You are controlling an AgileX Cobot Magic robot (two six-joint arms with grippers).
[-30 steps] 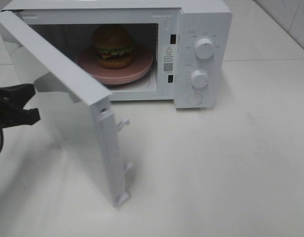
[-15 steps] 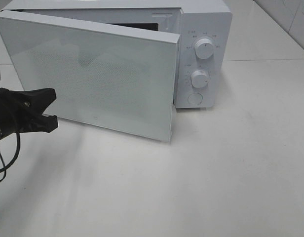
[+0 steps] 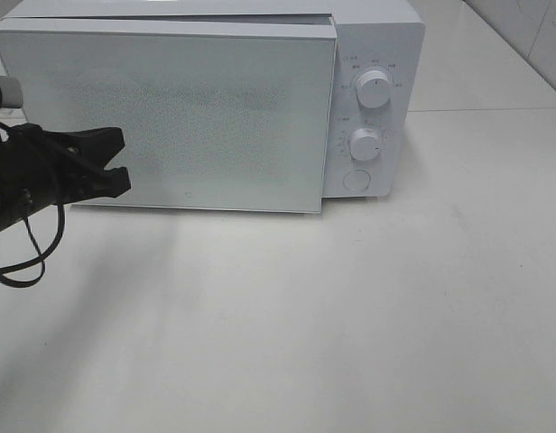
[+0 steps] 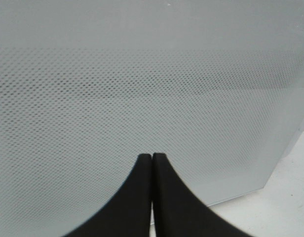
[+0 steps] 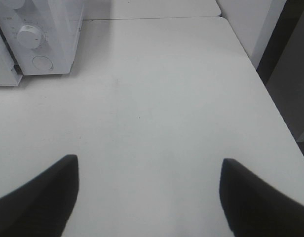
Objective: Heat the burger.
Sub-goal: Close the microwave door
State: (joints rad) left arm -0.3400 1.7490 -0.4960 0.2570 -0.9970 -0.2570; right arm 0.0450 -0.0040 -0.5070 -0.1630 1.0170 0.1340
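Behind the pale, dot-patterned glass door point(image 3: 215, 117) of the boxy white microwave oven point(image 3: 377, 36) the burger is out of sight. The door covers the whole cooking space, and nothing can be made out through it in any view. The door lies flat across the oven's front, its free edge beside the control panel; whether it is latched cannot be told.

On that panel sit two round white knobs, the upper knob point(image 3: 375, 89) above the lower knob point(image 3: 365, 144), with a flat round white button point(image 3: 355, 179) beneath them.

The black left gripper point(image 3: 120, 162) is at the door's hinge-side half. Its two fingers are pressed together with only a thin seam between them and nothing held. Its tips point at the door panel, and the left wrist view does not settle whether they touch it. A thin black cable point(image 3: 25, 262) loops below the arm.

The black right gripper point(image 5: 149, 165) is spread wide and empty, over the smooth white table point(image 3: 350, 316) and well apart from the oven.
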